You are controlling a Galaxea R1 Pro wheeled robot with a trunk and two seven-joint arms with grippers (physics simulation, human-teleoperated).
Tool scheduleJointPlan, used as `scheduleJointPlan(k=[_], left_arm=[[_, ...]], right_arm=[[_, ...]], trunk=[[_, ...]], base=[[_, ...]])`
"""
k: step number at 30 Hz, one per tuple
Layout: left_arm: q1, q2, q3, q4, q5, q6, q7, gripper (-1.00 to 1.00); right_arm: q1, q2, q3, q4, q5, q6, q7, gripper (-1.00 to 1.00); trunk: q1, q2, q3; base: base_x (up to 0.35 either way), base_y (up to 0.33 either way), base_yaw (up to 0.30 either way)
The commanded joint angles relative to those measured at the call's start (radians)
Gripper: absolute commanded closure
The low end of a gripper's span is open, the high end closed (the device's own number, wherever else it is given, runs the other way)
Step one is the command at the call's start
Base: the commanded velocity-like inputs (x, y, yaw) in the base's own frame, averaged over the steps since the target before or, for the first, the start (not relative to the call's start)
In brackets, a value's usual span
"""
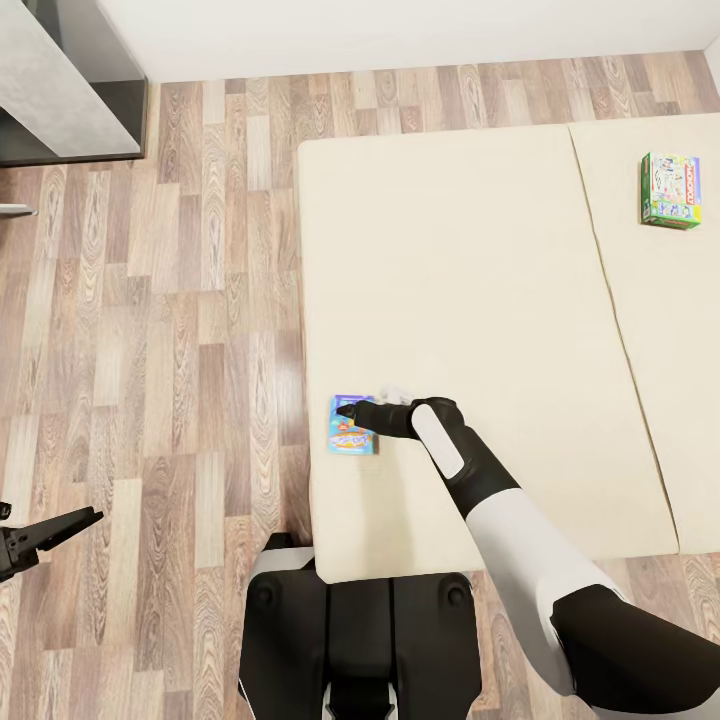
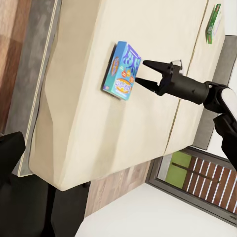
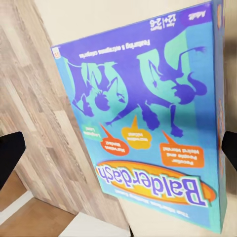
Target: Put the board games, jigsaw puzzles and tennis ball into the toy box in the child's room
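**Right arm lining up on the blue board game at the bed's near-left corner**

Left gripper [image 1: 75,522] hangs low over the floor at near left, holding nothing; can't tell how wide its jaws stand.

Right gripper [image 2: 140,72] is over the near-left part of the bed [image 1: 460,260], jaws spread wide and empty, tips reaching the blue board game [image 1: 353,426]. The box lies flat just beside the bed's left edge. In the right wrist view the box [image 3: 148,128] sits between the two dark fingertips, so it looks straddled but not yet clamped.

My read on doing this well: centre the jaws across the box's narrow width, go low enough to catch its sides rather than the lid, then close. Pushing leftward could slide it off the edge onto the floor.

The green board game [image 1: 670,190] lies far right on the bed, well apart, for later.
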Motion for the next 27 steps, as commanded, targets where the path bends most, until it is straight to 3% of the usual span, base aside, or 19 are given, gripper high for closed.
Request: scheduleJointPlan(k=[1,18,27], left_arm=[[0.0,0.0,0.0,0.0,-0.002,0.011,-0.005,-1.0],[0.0,0.0,0.0,0.0,-0.002,0.011,-0.005,-1.0],[0.0,0.0,0.0,0.0,-0.002,0.011,-0.005,-1.0]], right_arm=[[0.0,0.0,0.001,-0.001,-0.005,0.003,-0.004,-1.0],[0.0,0.0,0.007,-0.006,-0.004,-0.02,-0.015,-1.0],[-0.001,0.0,0.01,-0.013,-0.005,-0.02,-0.091,-1.0]], trunk=[[0.001,-0.002,-0.001],[0.001,-0.002,-0.001],[0.001,-0.002,-0.001]], base=[[0.0,0.0,0.0],[0.0,0.0,0.0],[0.0,0.0,0.0]])
